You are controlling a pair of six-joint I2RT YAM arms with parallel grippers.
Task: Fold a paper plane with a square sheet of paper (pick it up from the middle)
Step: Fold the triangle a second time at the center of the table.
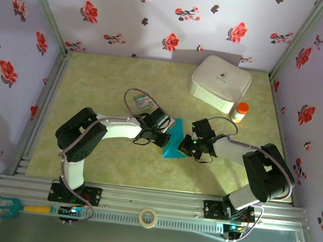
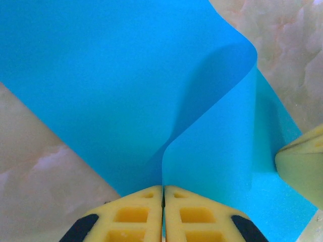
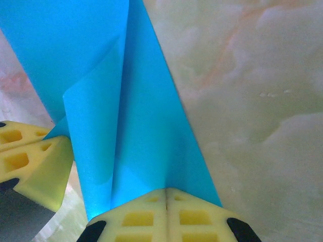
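The square sheet of paper [image 1: 175, 140], bright turquoise and creased to a narrower shape, lay at the middle of the table [image 1: 95, 83], between the two arms. It looked thin, light and limp. In the left wrist view a loose flap stood up and curled in a soft bend instead of lying flat. It would probably buckle or tear under a hard pull and slide easily on the smooth marbled top. The safest hold seemed to be a doubled, creased edge near the middle, where the layers lend some stiffness.

The left gripper [image 2: 162, 194] was clamped on the flap's edge, its pads pressed together with paper between them. The right gripper [image 3: 166, 194] was shut tight over the flat part of the sheet, to the right of the fold, just beside the other.

Farther off, a white rounded box [image 1: 220, 82] sat far right with a small orange-capped bottle [image 1: 241, 112] beside it. A printed card [image 1: 142, 102] lay to the paper's far left.
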